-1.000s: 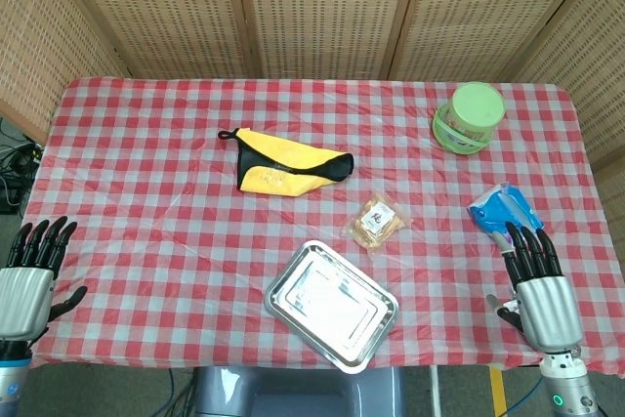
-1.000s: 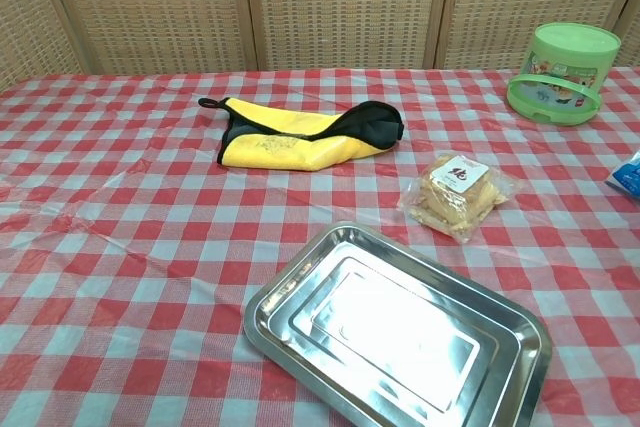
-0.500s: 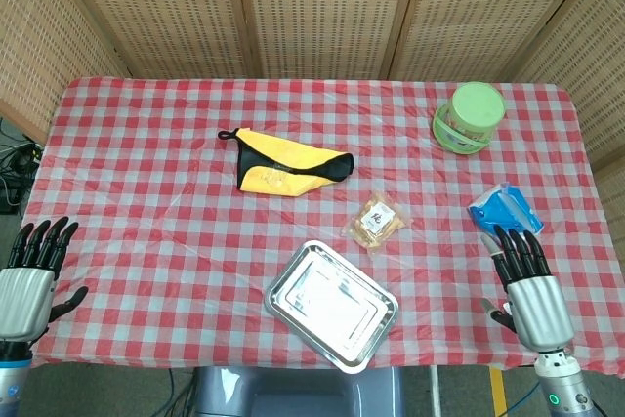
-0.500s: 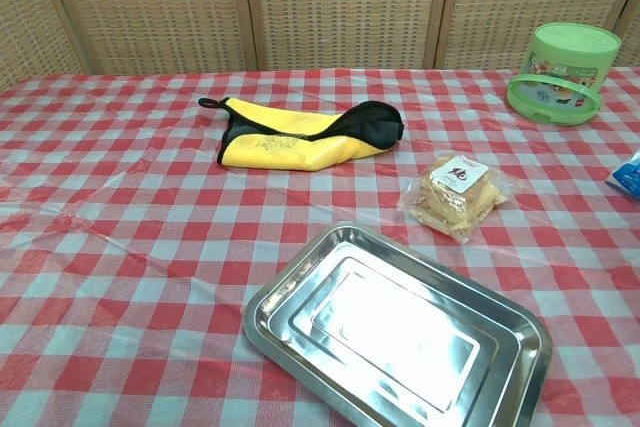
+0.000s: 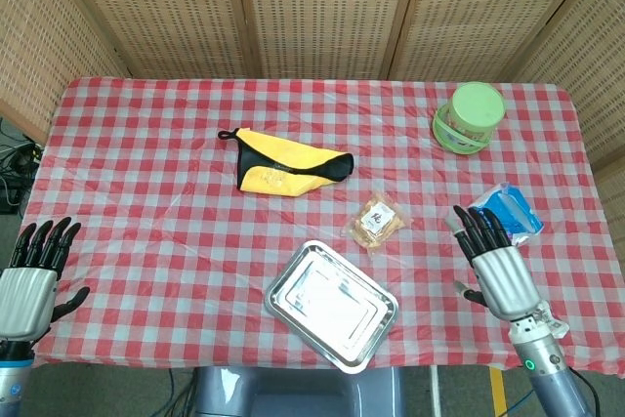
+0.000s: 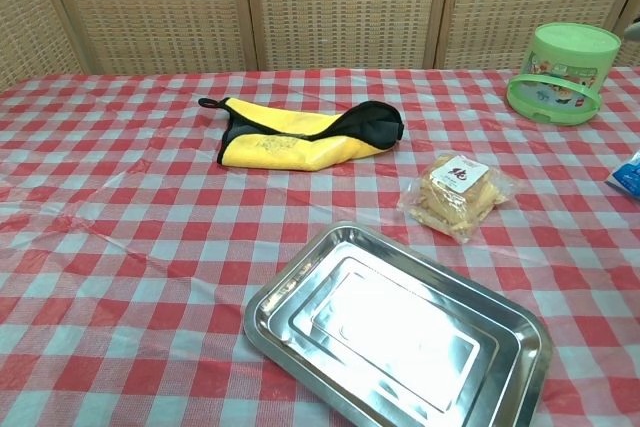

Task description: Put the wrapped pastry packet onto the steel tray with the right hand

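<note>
The wrapped pastry packet point(image 5: 374, 222) point(image 6: 458, 192) lies flat on the checked cloth, clear wrap over brown pastries with a white label. Just in front of it, toward the table's near edge, sits the steel tray point(image 5: 282, 285) point(image 6: 268, 302), with nothing in it. My right hand point(image 5: 494, 268) hovers open, fingers spread and pointing away from me, to the right of the packet and apart from it. At the near left corner my left hand point(image 5: 31, 275) is open too, far from everything. Only a fingertip of my right hand shows in the chest view.
A yellow and black cloth point(image 5: 285, 169) point(image 6: 300, 136) lies behind the packet to the left. A green lidded tub point(image 5: 469, 116) point(image 6: 565, 72) stands at the back right. A blue packet point(image 5: 506, 212) point(image 6: 628, 174) lies just beyond my right hand's fingertips.
My right hand has moved left and slightly forward, closing some of the distance to the pastry packet. The left hand and all objects have stayed put.
</note>
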